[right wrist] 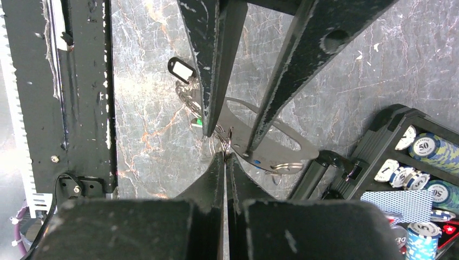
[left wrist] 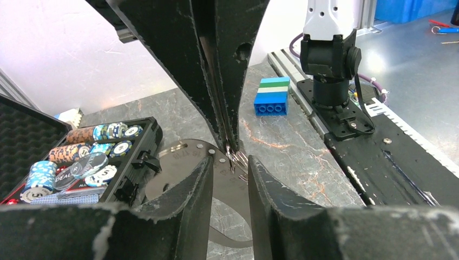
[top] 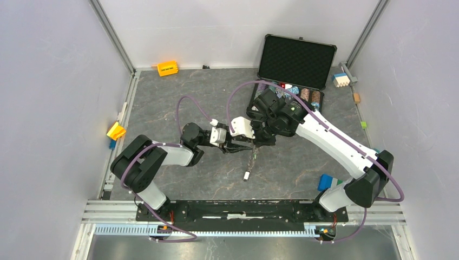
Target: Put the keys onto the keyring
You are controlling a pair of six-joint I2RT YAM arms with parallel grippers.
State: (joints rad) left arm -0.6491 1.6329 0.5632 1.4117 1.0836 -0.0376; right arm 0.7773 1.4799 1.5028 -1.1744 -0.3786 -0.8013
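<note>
Your keyring (right wrist: 292, 153) is held up between the arms, the loop's long axis pointing toward the chip case (top: 295, 59). Its chain (top: 251, 160) trails toward the bases, ending in the fob (top: 246, 175) above the tabletop (top: 205, 179). The left end effector (left wrist: 230, 167) straddles the loop with its jaws apart, and it is not clamping. The right end effector (right wrist: 225, 157) is pinched closed at the rim. A chip (right wrist: 433, 145) reads "50".

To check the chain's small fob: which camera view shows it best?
The right wrist view: the fob shows whole, dark frame and pale label visible. The top view shows the fob only as a pale speck. The left wrist view misses it.
</note>
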